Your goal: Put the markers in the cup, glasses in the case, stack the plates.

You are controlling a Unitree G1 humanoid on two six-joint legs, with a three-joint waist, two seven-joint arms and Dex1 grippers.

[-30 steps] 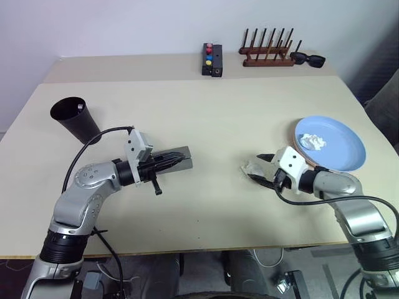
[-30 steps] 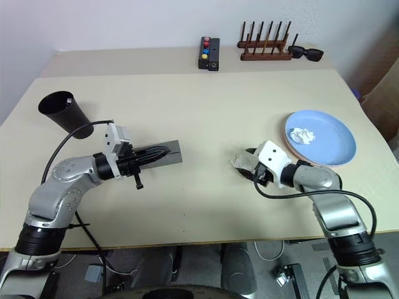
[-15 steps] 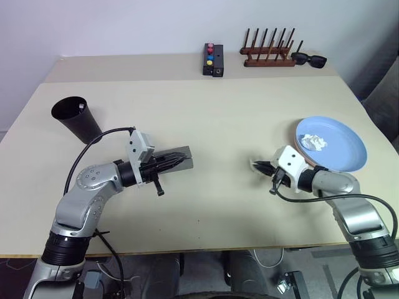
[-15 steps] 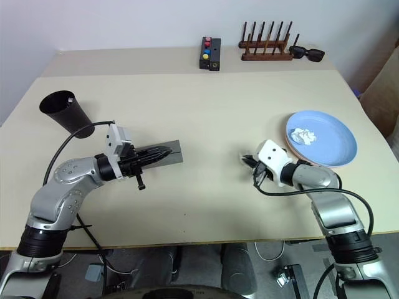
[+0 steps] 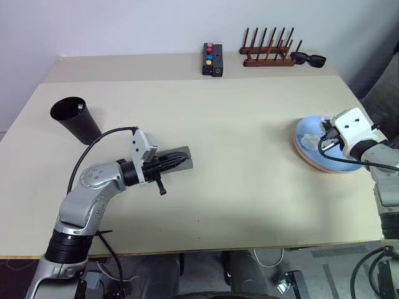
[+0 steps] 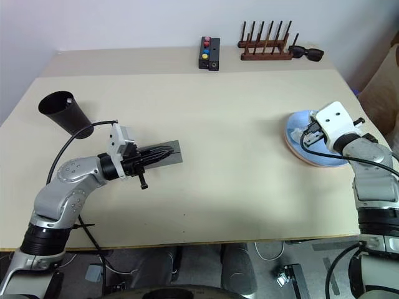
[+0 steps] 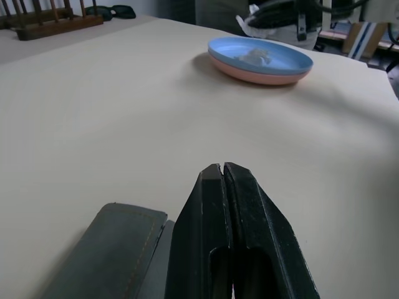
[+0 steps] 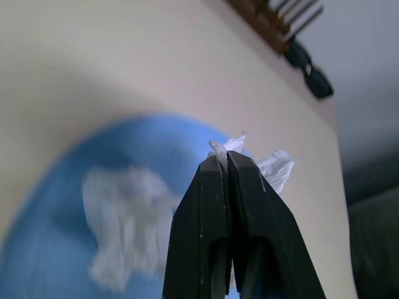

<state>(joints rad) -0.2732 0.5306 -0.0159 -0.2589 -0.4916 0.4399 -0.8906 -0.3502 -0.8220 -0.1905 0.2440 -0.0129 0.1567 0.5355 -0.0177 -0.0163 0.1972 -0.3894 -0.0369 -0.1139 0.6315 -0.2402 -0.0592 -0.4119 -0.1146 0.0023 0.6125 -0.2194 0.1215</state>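
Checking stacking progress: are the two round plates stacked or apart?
Stacked. The light blue round plastic plate sits directly on the salmon pink round plate, whose rim shows beneath it; crumpled white paper lies on top.

Table [image 5: 237,131]: pale beige, plain. Cup [image 5: 75,118]: matte black. Case [image 5: 177,159]: dull grey. Plates [image 7: 262,59]: light blue above salmon pink. Crumpled tissue [image 8: 121,224]: white. Button box [image 5: 212,59]: black, with red, blue and yellow buttons. Rack [image 5: 267,53]: reddish-brown wood, dark pegs. Sunglasses [image 5: 308,59]: black. End effector fingers [image 7: 230,243]: black.
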